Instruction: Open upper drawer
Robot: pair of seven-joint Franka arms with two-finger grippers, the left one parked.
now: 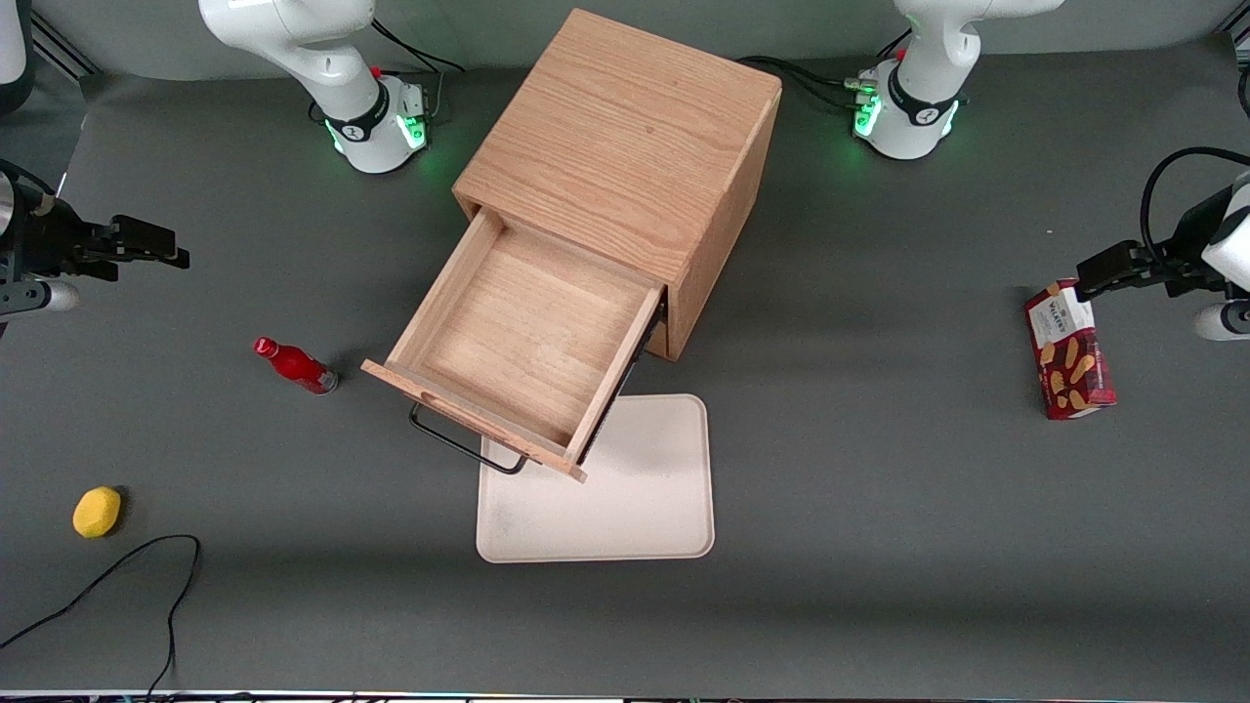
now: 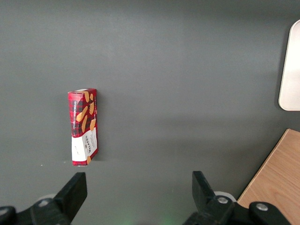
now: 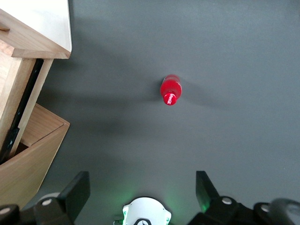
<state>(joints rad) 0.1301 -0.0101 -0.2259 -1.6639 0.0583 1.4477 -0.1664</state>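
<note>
From the front I see the upper drawer [image 1: 532,337] pulled far out over the tray [image 1: 625,508], still held on its runners, while my wrist view shows the end effector [image 3: 140,192] spread, holding nothing, high above the red bottle [image 3: 170,90].

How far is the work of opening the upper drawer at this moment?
It looks done: the upper drawer is pulled far out of the cabinet, its inside bare. Nothing is in hand; the tool is open, away from the handle, above the table near the red bottle. Nothing seems left.
</note>
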